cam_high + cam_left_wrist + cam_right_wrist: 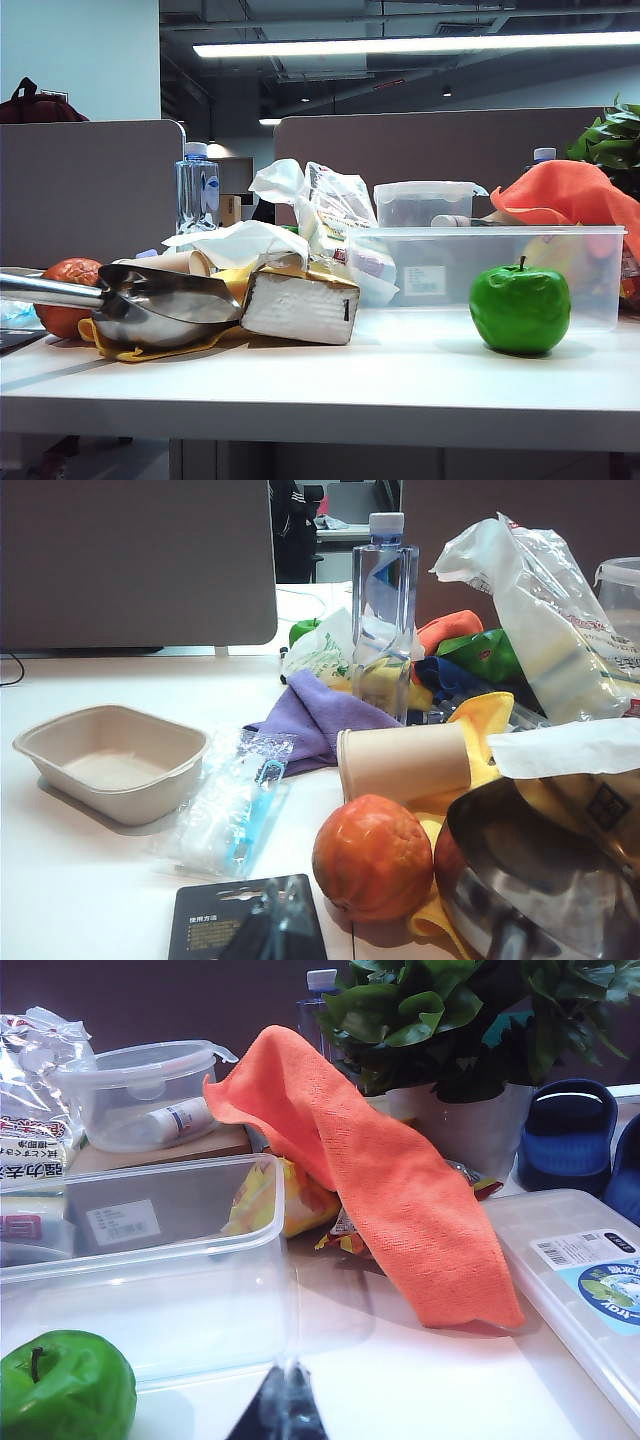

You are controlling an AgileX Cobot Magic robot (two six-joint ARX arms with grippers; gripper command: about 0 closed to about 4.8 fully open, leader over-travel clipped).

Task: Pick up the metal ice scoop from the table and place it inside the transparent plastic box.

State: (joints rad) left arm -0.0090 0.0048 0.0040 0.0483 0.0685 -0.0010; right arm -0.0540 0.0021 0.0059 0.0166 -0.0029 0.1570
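Two pincers sit low at the white tabletop's [400,385] near edge: left pincer [262,935] closed, empty; right pincer closed too. Shiny steel ice scoop [150,300] lies left; wide clear plastic box [590,275] farther right.

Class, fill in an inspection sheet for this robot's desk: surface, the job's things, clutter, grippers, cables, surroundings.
Surface: white table, crowded at the back, bare in front.
Job's things: metal scoop lies on a yellow cloth at the exterior view's left; clear box stands on the right, an orange cloth draped over snack bags beside it.
Clutter: green apple before the box, orange fruit, water bottle, paper cup, beige tray, purple cloth, lidded tub.
Grippers: left gripper jaws shut, right gripper jaws look shut; both hold nothing, away from the scoop.
Cables: one at the left wrist view's edge.
Surroundings: grey partitions, potted plant.
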